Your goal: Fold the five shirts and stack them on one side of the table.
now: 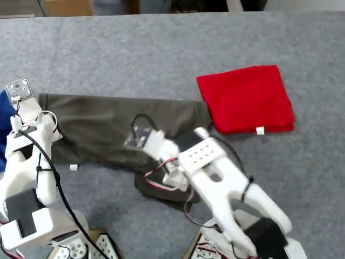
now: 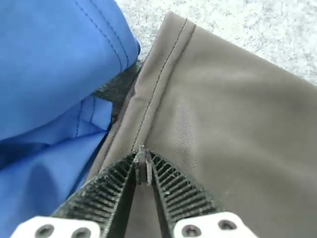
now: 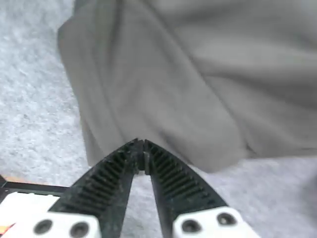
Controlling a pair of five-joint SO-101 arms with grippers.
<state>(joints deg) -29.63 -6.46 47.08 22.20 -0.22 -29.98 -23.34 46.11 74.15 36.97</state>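
High view: the olive shirt (image 1: pixel 102 129) lies stretched across the middle of the grey table (image 1: pixel 161 48), half folded, one long edge already doubled over and a loose flap trailing out beneath the right arm.

At the shirt's far left end, the left gripper (image 2: pixel 142 166) has its jaws pressed together on the stitched hem, apparently nipping the seam. The right gripper (image 3: pixel 143 158) sits over the loose flap's edge with its jaws likewise closed; whether any cloth is caught between them cannot be made out.

A folded red shirt (image 1: pixel 245 98) rests just beside the olive shirt's right end, and a blue shirt (image 2: pixel 49 74) crowds the hem at the left, touching it.

The step in hand looks to be the next fold of the olive shirt. Done well, it calls for both ends rising together so the cloth stays taut and the crease runs straight. The left grip should take the olive hem alone and leave the blue fabric behind. The trailing flap wants tucking in before the bundle goes on top of the red shirt.
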